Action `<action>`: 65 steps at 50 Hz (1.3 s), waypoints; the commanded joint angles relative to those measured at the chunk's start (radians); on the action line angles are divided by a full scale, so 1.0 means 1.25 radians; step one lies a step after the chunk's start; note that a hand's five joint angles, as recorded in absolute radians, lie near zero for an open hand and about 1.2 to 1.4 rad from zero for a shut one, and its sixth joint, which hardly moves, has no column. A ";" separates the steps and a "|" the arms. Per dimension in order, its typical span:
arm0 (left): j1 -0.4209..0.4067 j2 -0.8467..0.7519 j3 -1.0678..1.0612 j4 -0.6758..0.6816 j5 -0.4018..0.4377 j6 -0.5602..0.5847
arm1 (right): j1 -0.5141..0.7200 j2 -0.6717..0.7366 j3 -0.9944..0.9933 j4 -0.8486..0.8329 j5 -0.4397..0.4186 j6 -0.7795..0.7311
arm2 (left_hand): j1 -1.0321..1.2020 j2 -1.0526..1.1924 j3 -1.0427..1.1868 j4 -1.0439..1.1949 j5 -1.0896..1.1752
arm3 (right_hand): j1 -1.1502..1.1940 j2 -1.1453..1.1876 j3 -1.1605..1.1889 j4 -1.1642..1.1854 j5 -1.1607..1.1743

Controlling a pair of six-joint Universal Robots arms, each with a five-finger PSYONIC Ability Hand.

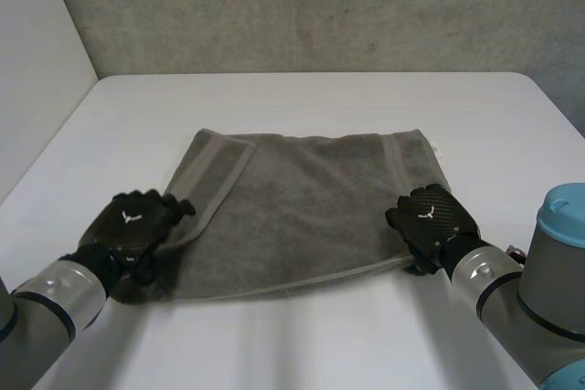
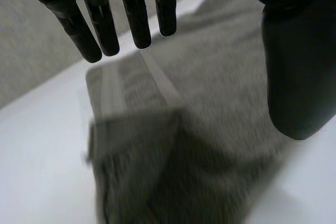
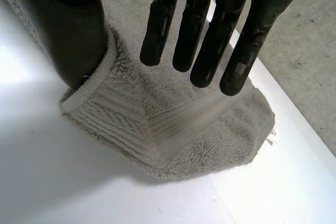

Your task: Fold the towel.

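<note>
A grey towel [image 1: 311, 216] lies spread on the white table [image 1: 302, 98], its left edge turned over in a narrow flap. My left hand [image 1: 137, 226] is moving over the towel's near left corner. In the left wrist view its fingers [image 2: 94, 30] stand straight above the towel [image 2: 210, 103], with the thumb off to the side, so it is open. My right hand [image 1: 430, 216] sits on the near right corner. Its fingers [image 3: 205, 30] reach straight out over the rumpled towel [image 3: 173, 124], and the thumb [image 3: 79, 35] touches the raised hem.
A small white label [image 1: 440, 148] sticks out at the towel's far right corner. A grey wall [image 1: 320, 6] runs behind the table. Bare table top surrounds the towel on all sides.
</note>
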 commanded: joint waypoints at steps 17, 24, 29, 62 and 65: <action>-0.026 -0.067 -0.042 0.001 -0.062 0.070 | 0.001 0.018 0.000 -0.004 0.001 0.002 | 0.099 0.083 0.096 0.093 -0.052 | -0.013 -0.032 -0.018 -0.020 -0.001; -0.038 -0.120 -0.027 0.018 -0.062 0.070 | 0.001 0.018 0.000 -0.006 0.001 0.002 | 0.101 0.086 0.098 0.095 -0.050 | -0.013 -0.032 -0.018 -0.020 -0.001; -0.041 -0.150 -0.013 0.036 -0.069 0.070 | 0.001 0.018 0.000 -0.006 0.001 0.002 | 0.115 0.100 0.112 0.109 -0.036 | -0.013 -0.032 -0.018 -0.020 -0.001; -0.026 -0.159 0.034 0.162 -0.275 0.066 | 0.002 0.018 0.004 -0.006 0.001 0.001 | 0.202 0.187 0.199 0.196 0.051 | -0.015 -0.034 -0.021 -0.022 -0.003; 0.017 -0.159 0.043 0.164 -0.311 0.060 | 0.002 0.018 0.004 -0.006 0.001 0.001 | 0.202 0.187 0.199 0.196 0.051 | -0.018 -0.036 -0.023 -0.024 -0.006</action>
